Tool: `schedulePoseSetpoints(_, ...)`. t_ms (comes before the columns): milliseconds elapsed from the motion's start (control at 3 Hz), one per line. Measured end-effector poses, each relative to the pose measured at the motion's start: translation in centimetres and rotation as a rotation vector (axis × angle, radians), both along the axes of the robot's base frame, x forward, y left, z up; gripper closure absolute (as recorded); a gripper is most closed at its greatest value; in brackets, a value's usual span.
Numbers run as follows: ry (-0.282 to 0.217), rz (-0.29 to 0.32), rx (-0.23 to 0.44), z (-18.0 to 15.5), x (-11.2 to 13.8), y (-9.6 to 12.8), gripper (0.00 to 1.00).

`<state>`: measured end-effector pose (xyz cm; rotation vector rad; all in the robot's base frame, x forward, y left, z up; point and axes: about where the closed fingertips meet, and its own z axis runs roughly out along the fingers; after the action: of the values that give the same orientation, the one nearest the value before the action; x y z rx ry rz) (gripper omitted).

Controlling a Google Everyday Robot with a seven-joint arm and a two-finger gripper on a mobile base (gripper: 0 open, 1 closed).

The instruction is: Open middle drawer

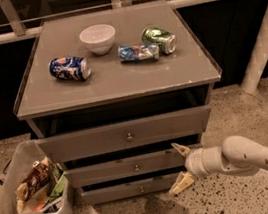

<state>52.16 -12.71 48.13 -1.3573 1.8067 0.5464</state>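
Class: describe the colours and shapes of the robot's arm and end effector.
The arm is a smooth, rounded, off-white tube. The end effector, by the right end of the middle drawer, has two tapered, pale yellow fingers. No cables show.

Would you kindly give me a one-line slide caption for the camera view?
Open gripper at the right end of the middle drawer, below a cabinet top holding a bowl and cans.

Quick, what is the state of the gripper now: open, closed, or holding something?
Gripper: open, holding nothing, its fingers spread by the right end of the middle drawer front.
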Motion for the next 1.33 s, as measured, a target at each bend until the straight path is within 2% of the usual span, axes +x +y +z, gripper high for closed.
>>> schedulePoseSetpoints(333,-0.04,0.004,0.019,-2.0,0.7,0.4,0.0)
schedulePoseSetpoints(667,-0.04,0.005,0.019,-2.0,0.7,0.4,0.0)
schedulePoseSetpoints(1000,-0.054,0.01,0.009,-2.9,1.9,1.0,0.0)
schedulePoseSetpoints(1333,-0.093,0.032,0.0,-4.1,3.7,1.9,0.0)
